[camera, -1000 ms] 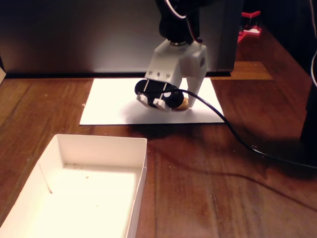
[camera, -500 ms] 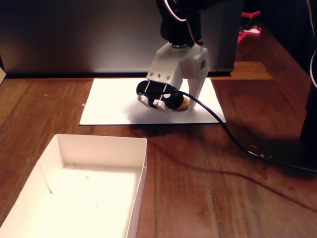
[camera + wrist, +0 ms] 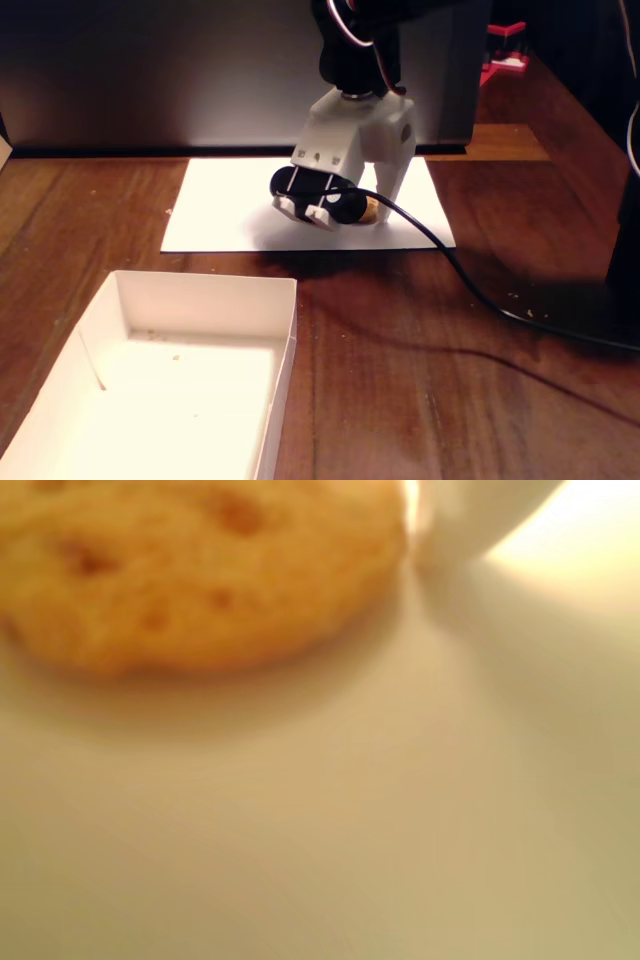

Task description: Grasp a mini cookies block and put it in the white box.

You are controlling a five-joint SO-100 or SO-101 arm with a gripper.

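Gripper (image 3: 366, 212) is sitting slightly lower than before – jaw state indeterminate; one mini cookie (image 3: 190, 570) beside it, one white box (image 3: 205, 297).

Dark glossy wood counter (image 3: 420, 400); matt paper sheet (image 3: 220, 215); matt cardboard white box (image 3: 205, 290); smooth white plastic gripper (image 3: 375, 215); rough, crumbly cookie (image 3: 190, 570).

No legible text, label or number anywhere (wrist view too blurred to tell)
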